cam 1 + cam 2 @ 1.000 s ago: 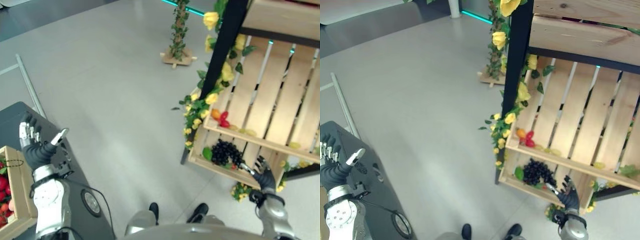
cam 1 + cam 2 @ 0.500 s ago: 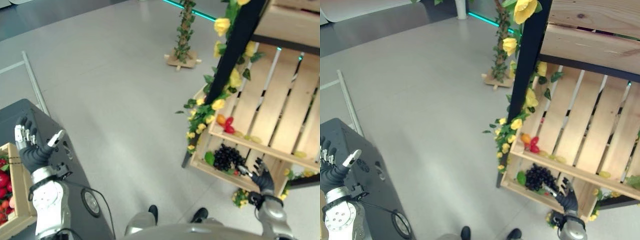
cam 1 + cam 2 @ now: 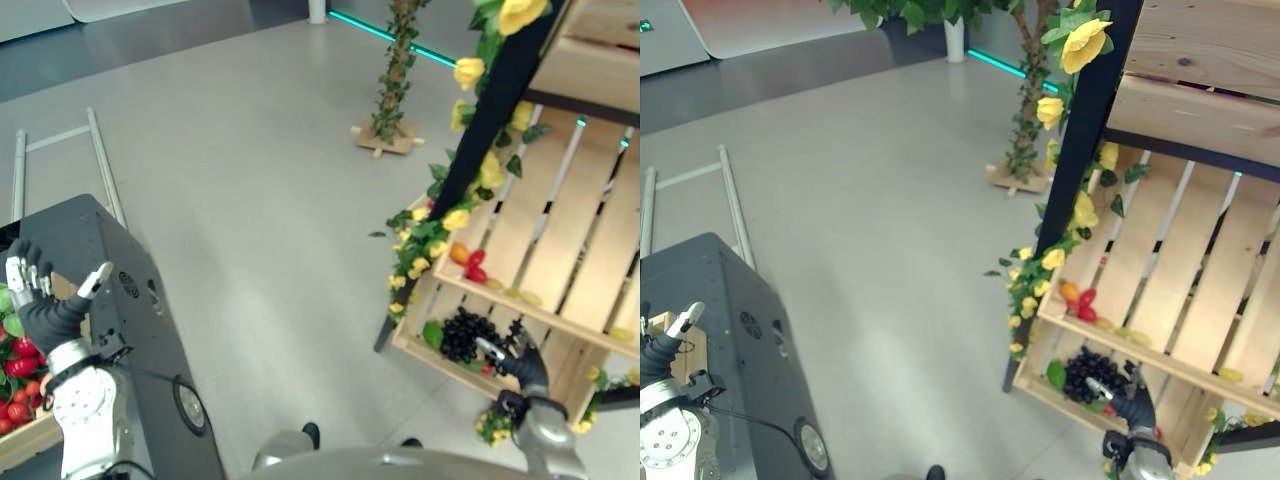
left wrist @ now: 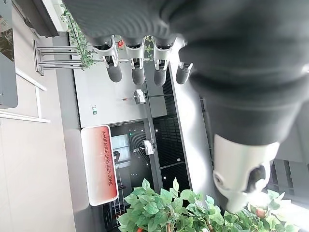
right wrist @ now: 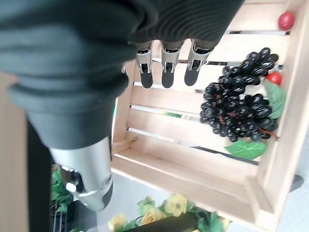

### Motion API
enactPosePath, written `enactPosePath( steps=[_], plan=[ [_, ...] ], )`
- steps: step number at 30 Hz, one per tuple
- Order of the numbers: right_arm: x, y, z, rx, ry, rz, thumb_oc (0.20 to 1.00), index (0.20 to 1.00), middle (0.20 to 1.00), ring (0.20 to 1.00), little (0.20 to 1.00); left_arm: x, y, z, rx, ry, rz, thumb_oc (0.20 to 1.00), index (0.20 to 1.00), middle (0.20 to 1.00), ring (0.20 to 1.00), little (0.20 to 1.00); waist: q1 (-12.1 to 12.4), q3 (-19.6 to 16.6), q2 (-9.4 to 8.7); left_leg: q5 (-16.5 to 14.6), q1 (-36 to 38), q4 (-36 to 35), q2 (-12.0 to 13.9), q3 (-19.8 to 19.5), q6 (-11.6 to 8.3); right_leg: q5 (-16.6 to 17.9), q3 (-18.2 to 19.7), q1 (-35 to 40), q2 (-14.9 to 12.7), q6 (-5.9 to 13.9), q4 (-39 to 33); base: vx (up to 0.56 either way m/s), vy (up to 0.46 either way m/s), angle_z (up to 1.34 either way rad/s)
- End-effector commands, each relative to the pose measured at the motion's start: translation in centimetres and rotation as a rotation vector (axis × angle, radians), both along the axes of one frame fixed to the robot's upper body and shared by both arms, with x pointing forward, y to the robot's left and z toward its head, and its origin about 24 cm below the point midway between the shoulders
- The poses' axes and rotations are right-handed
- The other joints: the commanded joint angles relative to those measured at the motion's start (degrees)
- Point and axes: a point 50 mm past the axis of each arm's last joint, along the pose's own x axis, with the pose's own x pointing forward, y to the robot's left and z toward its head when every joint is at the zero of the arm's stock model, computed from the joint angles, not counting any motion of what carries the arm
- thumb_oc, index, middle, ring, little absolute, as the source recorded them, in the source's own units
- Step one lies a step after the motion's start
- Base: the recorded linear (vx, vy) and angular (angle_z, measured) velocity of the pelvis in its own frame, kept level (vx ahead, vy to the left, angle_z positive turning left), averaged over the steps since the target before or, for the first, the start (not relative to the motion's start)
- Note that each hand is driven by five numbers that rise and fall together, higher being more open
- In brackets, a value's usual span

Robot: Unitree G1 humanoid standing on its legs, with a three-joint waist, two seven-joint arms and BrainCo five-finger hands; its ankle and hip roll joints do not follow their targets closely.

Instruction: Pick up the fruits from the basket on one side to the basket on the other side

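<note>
A: Grey floor (image 3: 250,200), wooden crate shelf (image 3: 1200,250) on right, black post (image 3: 490,130) wrapped in yellow flowers (image 3: 455,218). Potted vine (image 3: 392,75) at back.

B: Task fruit?

A: Black grapes (image 3: 462,332) in lower crate compartment (image 5: 193,159), green leaf (image 5: 247,149) beside. Small red and orange fruits (image 3: 468,264) on slat above. Red fruits (image 3: 18,375) in wooden box (image 3: 25,440) at lower left, on top of dark grey case (image 3: 130,310).

B: Right hand?

A: Right hand (image 3: 522,362) just at crate's front edge, near grapes, not touching as far as visible. Fingers (image 5: 165,65) straight and spread, holding nothing.

B: Left?

A: Left hand (image 3: 42,305) raised above red-fruit box. Fingers (image 4: 135,67) extended, thumb (image 3: 95,281) apart, empty.
</note>
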Motion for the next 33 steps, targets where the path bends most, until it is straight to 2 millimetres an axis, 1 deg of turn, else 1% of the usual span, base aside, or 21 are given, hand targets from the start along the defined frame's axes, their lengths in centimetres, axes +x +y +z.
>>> enactPosePath(
  steps=[1,3,5,6,7,10,13,15,17,19,20,21,23,24,26,27,28,29,30,32,33],
  plan=[
    [-0.1,-1.5,-0.4,-0.07,0.077,0.005,1.0,1.0,1.0,1.0,1.0,0.4,0.4,0.8,0.081,0.02,-0.03,1.0,1.0,1.0,1.0,1.0,-1.01,0.48,-1.62,-4.19,0.23,1.47,-1.46,1.12,-1.67,4.33,0.2,3.71,0.74,6.44,-5.82,0.0,0.0,0.0],
    [-1.6,-1.7,-2.1,-0.068,0.192,-0.013,1.0,1.0,1.0,1.0,1.0,0.5,0.5,-0.3,0.061,0.074,-0.034,1.0,1.0,1.0,1.0,1.0,-0.99,0.34,-1.75,-4.04,0.3,1.31,-1.4,1.24,-1.66,4.46,0.39,3.66,0.79,6.42,-5.92,-0.01,0.0,-0.03],
    [-3.9,-1.3,-4.2,-0.026,0.34,-0.013,1.0,1.0,1.0,1.0,1.0,0.7,0.5,-1.1,0.051,0.119,-0.043,1.0,1.0,1.0,1.0,1.0,-0.92,0.22,-1.91,-3.82,0.34,1.11,-1.32,1.27,-1.7,4.59,0.37,3.68,0.76,6.45,-6.04,-0.02,-0.003,-0.09],
    [-3.8,-1.3,-4.2,-0.026,0.339,-0.012,1.0,1.0,1.0,1.0,1.0,0.7,0.5,-1.1,0.052,0.119,-0.043,1.0,1.0,1.0,1.0,1.0,-0.93,0.22,-1.93,-3.8,0.35,1.08,-1.33,1.27,-1.7,4.59,0.37,3.67,0.76,6.46,-6.05,-0.02,-0.002,-0.08],
    [-5.9,-1.0,-5.7,-0.012,0.471,-0.017,1.0,1.0,1.0,1.0,1.0,0.7,0.6,-2.1,0.035,0.167,-0.044,1.0,1.0,1.0,1.0,1.0,-0.83,-0.01,-2.09,-3.63,0.52,0.77,-1.38,1.24,-1.72,4.74,0.38,3.78,0.75,6.54,-6.27,-0.01,0.0,-0.05],
    [-8.5,-1.0,-6.9,0.026,0.609,-0.06,1.0,1.0,1.0,1.0,1.0,1.0,0.5,-2.9,0.023,0.219,-0.059,1.0,1.0,1.0,1.0,1.0,-0.56,-0.38,-2.14,-3.67,0.77,0.67,-1.53,1.03,-1.67,4.7,0.19,4.15,0.83,6.57,-6.39,0.0,0.0,-0.02],
    [-9.5,-0.8,-7.4,0.049,0.667,-0.072,1.0,1.0,1.0,1.0,1.0,1.1,0.7,-3.9,-0.001,0.263,-0.058,1.0,1.0,1.0,1.0,1.0,-0.61,-0.73,-2.11,-3.73,1.14,0.5,-1.55,0.77,-1.66,4.56,0.23,4.56,0.93,6.49,-6.52,0.0,0.0,0.0],
    [-9.7,-0.7,-7.5,0.066,0.68,-0.08,1.0,1.0,1.0,1.0,1.0,1.0,1.0,-4.9,-0.008,0.325,-0.049,1.0,1.0,1.0,1.0,1.0,-0.76,-0.87,-2.15,-3.75,1.32,0.47,-1.51,0.71,-1.66,4.49,0.29,4.6,1.0,6.46,-6.5,0.0,0.0,0.0],
    [-9.6,-0.9,-7.5,0.061,0.689,-0.1,1.0,1.0,1.0,1.0,1.0,0.7,0.8,-6.5,-0.042,0.395,-0.059,1.0,1.0,1.0,1.0,1.0,-0.7,-1.14,-2.1,-3.7,1.48,0.28,-1.53,0.66,-1.61,4.46,0.35,4.73,1.11,6.44,-6.56,0.0,0.0,0.0],
    [-9.4,-0.9,-7.5,0.067,0.69,-0.119,1.0,1.0,1.0,1.0,1.0,0.3,0.4,-8.7,-0.079,0.496,-0.076,1.0,1.0,1.0,1.0,1.0,-0.66,-1.21,-2.07,-3.67,1.54,0.22,-1.56,0.65,-1.58,4.48,0.48,4.83,1.21,6.45,-6.69,0.0,0.0,0.0],
    [-9.4,-0.9,-7.5,0.067,0.69,-0.12,1.0,1.0,1.0,1.0,1.0,0.3,0.4,-8.7,-0.079,0.495,-0.076,1.0,1.0,1.0,1.0,1.0,-0.64,-1.19,-2.07,-3.67,1.55,0.22,-1.56,0.65,-1.58,4.48,0.48,4.84,1.21,6.45,-6.69,0.0,0.0,0.0],
    [-9.2,-0.9,-7.5,0.061,0.699,-0.125,1.0,1.0,1.0,1.0,1.0,-0.4,0.1,-10.8,-0.121,0.592,-0.086,1.0,1.0,1.0,1.0,1.0,-0.67,-1.28,-2.0,-3.62,1.6,0.18,-1.54,0.69,-1.56,4.39,0.46,4.89,1.29,6.39,-6.66,0.0,0.0,0.0],
    [-8.6,-0.5,-7.7,0.059,0.71,-0.103,1.0,1.0,1.0,1.0,1.0,-3.0,-0.7,-15.4,-0.253,0.808,-0.088,1.0,1.0,1.0,1.0,1.0,-0.62,-1.47,-1.96,-3.47,1.74,0.1,-1.6,0.72,-1.53,4.32,0.56,5.04,1.53,6.31,-6.68,0.0,0.0,0.0],
    [-8.6,-0.5,-7.7,0.059,0.709,-0.103,1.0,1.0,1.0,1.0,1.0,-3.0,-0.7,-15.4,-0.255,0.805,-0.09,1.0,1.0,1.0,1.0,1.0,-0.6,-1.41,-1.92,-3.47,1.75,0.09,-1.59,0.72,-1.53,4.32,0.56,5.04,1.55,6.31,-6.69,0.0,0.0,0.0],
    [-8.1,-0.2,-7.7,0.069,0.698,-0.101,1.0,1.0,1.0,1.0,1.0,-5.2,-1.5,-17.9,-0.397,0.887,-0.072,1.0,1.0,1.0,1.0,1.0,-0.67,-1.62,-1.98,-3.42,1.81,-0.06,-1.54,0.65,-1.52,4.31,0.7,5.0,1.66,6.24,-6.86,0.0,0.0,0.0],
    [-7.7,-0.1,-7.7,0.069,0.693,-0.093,1.0,1.0,1.0,1.0,1.0,-7.1,-2.8,-19.9,-0.469,1.001,-0.1,1.0,1.0,1.0,1.0,1.0,-0.85,-1.82,-2.04,-3.38,1.86,-0.13,-1.47,0.66,-1.49,4.22,1.0,5.02,1.9,6.05,-7.1,0.01,-0.017,0.05],
    [-7.6,-0.1,-7.7,0.069,0.692,-0.094,1.0,1.0,1.0,1.0,1.0,-7.1,-2.8,-19.9,-0.469,1.001,-0.101,1.0,1.0,1.0,1.0,1.0,-0.83,-1.81,-2.02,-3.38,1.86,-0.13,-1.46,0.67,-1.49,4.21,1.0,5.0,1.91,6.04,-7.1,0.0,0.0,0.0],
    [-7.9,0.2,-7.8,0.072,0.698,-0.084,1.0,1.0,1.0,1.0,1.0,-8.4,-3.5,-20.9,-0.49,1.083,-0.112,1.0,1.0,1.0,1.0,1.0,-1.13,-1.85,-2.06,-3.34,1.86,-0.13,-1.44,0.85,-1.5,4.19,1.33,4.95,2.04,5.95,-7.18,0.0,0.0,0.0],
    [-7.8,0.3,-7.8,0.074,0.692,-0.077,1.0,1.0,1.0,1.0,1.0,-11.2,-4.9,-22.7,-0.552,1.249,-0.13,1.0,1.0,1.0,1.0,1.0,-1.83,-1.85,-2.11,-3.29,1.88,-0.1,-1.3,1.24,-1.51,4.16,1.93,4.8,2.26,5.78,-7.26,0.0,0.0,0.0],
    [-7.4,0.7,-7.9,0.073,0.687,-0.051,1.0,1.0,1.0,1.0,1.0,-13.4,-6.1,-23.7,-0.59,1.375,-0.169,1.0,1.0,1.0,1.0,1.0,-2.18,-2.01,-2.17,-3.28,1.94,-0.22,-1.2,1.54,-1.5,4.19,2.49,4.66,2.56,5.66,-7.54,0.0,-0.014,-0.09],
    [-7.2,0.8,-7.9,0.07,0.685,-0.04,1.0,1.0,1.0,1.0,1.0,-14.1,-6.4,-24.0,-0.622,1.4,-0.171,1.0,1.0,1.0,1.0,1.0,-2.22,-2.15,-2.19,-3.3,1.96,-0.31,-1.15,1.63,-1.52,4.19,2.69,4.64,2.7,5.62,-7.71,0.01,-0.008,-0.12]
  ],
)
